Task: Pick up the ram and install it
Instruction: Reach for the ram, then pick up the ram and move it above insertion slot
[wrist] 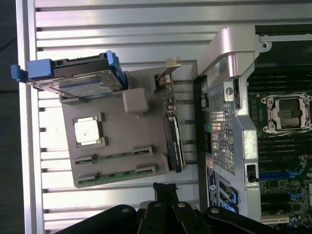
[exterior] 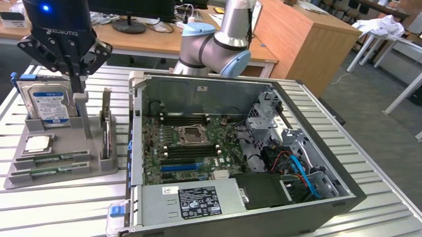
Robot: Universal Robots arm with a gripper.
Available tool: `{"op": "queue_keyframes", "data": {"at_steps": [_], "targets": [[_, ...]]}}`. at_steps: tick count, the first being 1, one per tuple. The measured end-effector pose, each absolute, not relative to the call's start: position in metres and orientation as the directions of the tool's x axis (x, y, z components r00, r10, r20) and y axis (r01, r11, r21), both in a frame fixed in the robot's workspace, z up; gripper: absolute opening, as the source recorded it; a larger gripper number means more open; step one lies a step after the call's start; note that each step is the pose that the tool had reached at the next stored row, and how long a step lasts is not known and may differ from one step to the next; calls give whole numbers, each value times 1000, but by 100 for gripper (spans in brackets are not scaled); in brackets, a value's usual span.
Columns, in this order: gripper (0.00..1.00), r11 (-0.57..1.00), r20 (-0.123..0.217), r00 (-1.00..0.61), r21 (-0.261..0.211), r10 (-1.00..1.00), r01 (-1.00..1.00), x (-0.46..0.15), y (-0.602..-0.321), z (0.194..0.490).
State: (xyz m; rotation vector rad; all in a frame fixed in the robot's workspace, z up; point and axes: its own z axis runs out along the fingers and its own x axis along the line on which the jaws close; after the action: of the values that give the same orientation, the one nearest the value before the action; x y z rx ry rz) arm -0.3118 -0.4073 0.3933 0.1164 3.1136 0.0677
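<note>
Two green ram sticks (exterior: 51, 158) (wrist: 119, 154) lie edge-up in the front slots of a grey holder (exterior: 66, 175) on the table, at the exterior view's left. My gripper (exterior: 78, 88) (wrist: 165, 189) hangs above the holder's far end, close to the upright hard drive (exterior: 49, 106), well apart from the ram. Its fingers are shut and hold nothing. The open computer case (exterior: 231, 148) lies beside the holder. Its motherboard shows black memory slots (exterior: 191, 150) on both sides of the CPU socket (exterior: 191, 133).
The holder also carries a square silver CPU chip (exterior: 38, 143) (wrist: 87, 130), a blue-labelled hard drive (wrist: 78, 80) and an upright card (exterior: 105, 131). The case's raised wall (exterior: 135, 113) stands between holder and motherboard. Desks and a wooden cabinet (exterior: 303, 39) stand behind.
</note>
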Motion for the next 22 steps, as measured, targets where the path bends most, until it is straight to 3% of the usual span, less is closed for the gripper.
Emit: {"op": "queue_keyframes", "data": {"at_steps": [22], "targets": [[10,998,-24,-999,44,36,35,-312,-408,393]]}}
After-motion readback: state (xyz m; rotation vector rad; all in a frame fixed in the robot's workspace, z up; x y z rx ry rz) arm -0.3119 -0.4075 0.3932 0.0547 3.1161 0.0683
